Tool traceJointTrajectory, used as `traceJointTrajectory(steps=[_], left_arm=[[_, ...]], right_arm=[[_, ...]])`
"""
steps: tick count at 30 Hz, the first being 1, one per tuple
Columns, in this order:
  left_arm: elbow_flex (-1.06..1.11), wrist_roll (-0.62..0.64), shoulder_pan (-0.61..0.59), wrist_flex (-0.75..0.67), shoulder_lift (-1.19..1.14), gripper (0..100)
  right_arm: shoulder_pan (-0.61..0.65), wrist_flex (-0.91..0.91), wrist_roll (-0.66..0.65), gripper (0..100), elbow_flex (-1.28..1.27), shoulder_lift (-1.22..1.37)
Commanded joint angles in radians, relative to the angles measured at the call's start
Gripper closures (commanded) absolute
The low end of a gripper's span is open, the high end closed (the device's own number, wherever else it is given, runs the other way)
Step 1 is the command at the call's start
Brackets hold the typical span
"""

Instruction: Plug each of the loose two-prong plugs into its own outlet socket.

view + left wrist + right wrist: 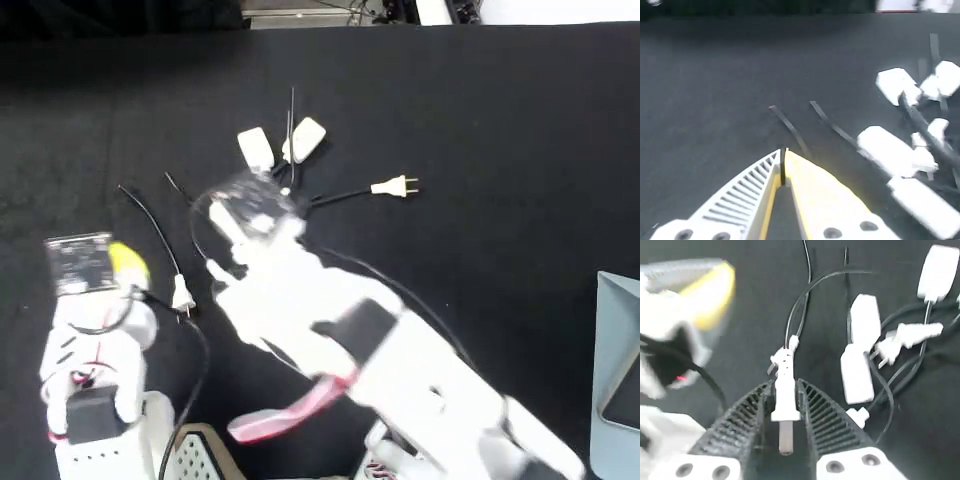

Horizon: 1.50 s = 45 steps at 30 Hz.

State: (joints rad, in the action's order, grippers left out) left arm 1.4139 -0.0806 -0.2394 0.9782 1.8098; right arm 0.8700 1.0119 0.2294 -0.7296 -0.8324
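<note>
Over the black surface [500,120], right claw [785,385] grips a white two-prong plug [785,402].
Square its prongs to a white outlet socket [863,315] first; left claw [783,152] is closed.

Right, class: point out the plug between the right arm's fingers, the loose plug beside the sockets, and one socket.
Held plug [785,395], right wrist view, its white body.
Loose plug [393,186], high view, its body behind the prongs.
Socket [256,148], high view, middle of its white block.
</note>
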Motion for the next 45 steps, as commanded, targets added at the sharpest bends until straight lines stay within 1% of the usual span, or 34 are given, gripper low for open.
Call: traceJointTrajectory(steps=[1,3,6,11,14,18,21,24,30,33,38,42,45], left_arm=[[-0.065,0.011,0.094,-0.031,0.008,97],[-0.065,0.034,0.119,-0.052,0.008,97],[-0.053,0.115,0.124,-0.127,0.003,97],[-0.036,0.186,0.145,-0.249,0.006,97],[-0.036,0.187,0.222,-0.301,0.006,97],[-0.036,0.181,0.378,-0.321,0.006,97],[-0.038,0.1,0.466,-0.321,0.006,97],[-0.051,0.041,0.513,-0.316,0.006,97],[-0.101,0.012,0.522,-0.315,0.006,97],[-0.102,-0.044,0.524,-0.313,0.008,97],[-0.13,-0.091,0.529,-0.295,0.008,97],[-0.18,-0.146,0.604,-0.213,0.008,97],[-0.177,-0.203,0.628,-0.189,0.008,97]], right_arm=[[-0.02,-0.034,-0.003,98.8,-0.008,-0.214],[-0.017,-0.04,-0.006,98.8,-0.038,-0.278],[-0.015,-0.054,-0.008,98.8,-0.087,-0.334],[-0.014,-0.12,-0.008,98.7,-0.185,-0.349],[0.014,-0.14,-0.008,98.7,-0.219,-0.352],[0.064,-0.132,-0.009,98.7,-0.228,-0.355],[0.068,-0.107,-0.041,98.7,-0.226,-0.355],[0.069,-0.083,-0.049,98.7,-0.225,-0.355],[0.068,-0.081,-0.049,98.7,-0.228,-0.357],[0.068,-0.068,-0.049,98.7,-0.229,-0.357],[0.064,-0.055,-0.049,98.7,-0.245,-0.351],[0.064,-0.055,-0.049,98.7,-0.26,-0.357],[0.066,-0.054,-0.049,98.7,-0.265,-0.355]])
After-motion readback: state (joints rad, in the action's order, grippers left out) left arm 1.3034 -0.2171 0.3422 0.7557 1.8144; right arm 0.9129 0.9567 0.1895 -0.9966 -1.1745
